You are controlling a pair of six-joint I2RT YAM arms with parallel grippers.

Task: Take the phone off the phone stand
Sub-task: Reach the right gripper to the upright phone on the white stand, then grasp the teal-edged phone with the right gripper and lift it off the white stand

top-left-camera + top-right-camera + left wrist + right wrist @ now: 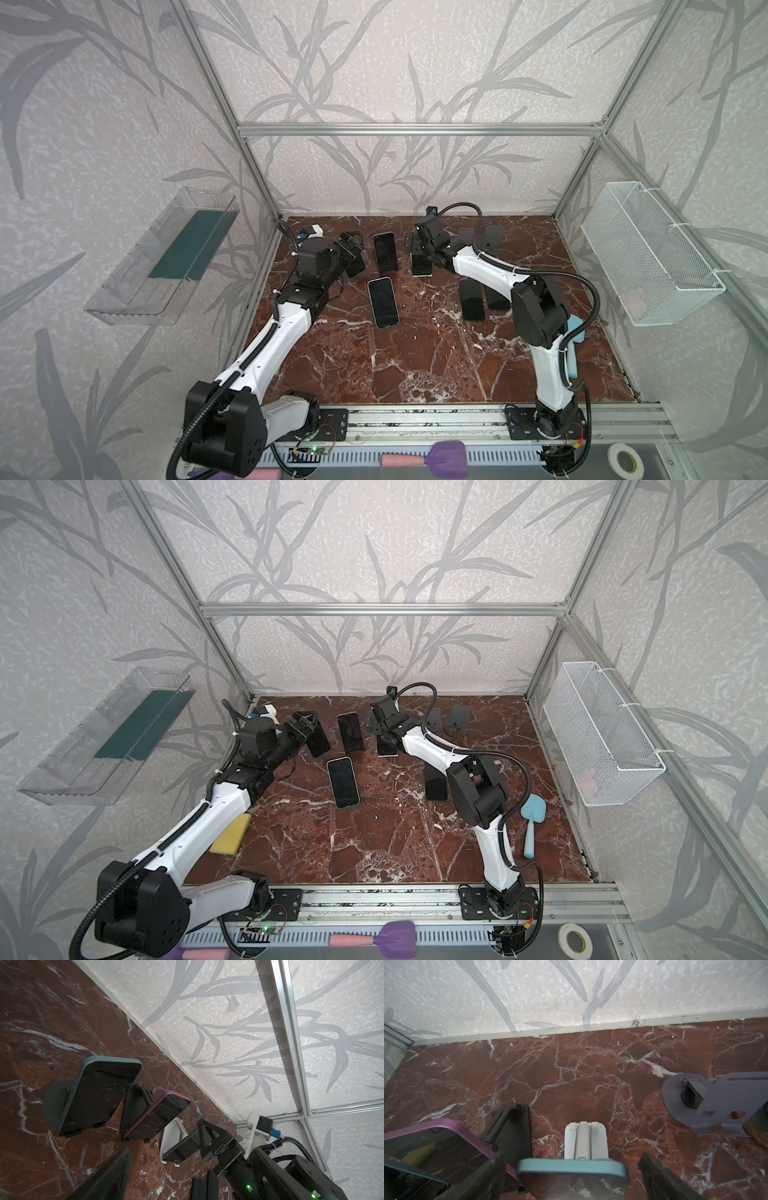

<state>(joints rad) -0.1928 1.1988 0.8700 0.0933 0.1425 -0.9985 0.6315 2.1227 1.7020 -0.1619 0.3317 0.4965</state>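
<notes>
Red marble top, leaf-print walls. L pincer by far-left phone; spread, not pinching. R pincer spread wide, fingers flanking teal phone, clear of its edges. Phone leans on white stand. Best, I'd judge: centre, pinch side edges, lift along the lean so stand stays put. No brands/labels legible.

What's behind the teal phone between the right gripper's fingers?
A white stand: its flat base and hinged arm show behind the teal phone. Its cradle is hidden by the phone.
</notes>
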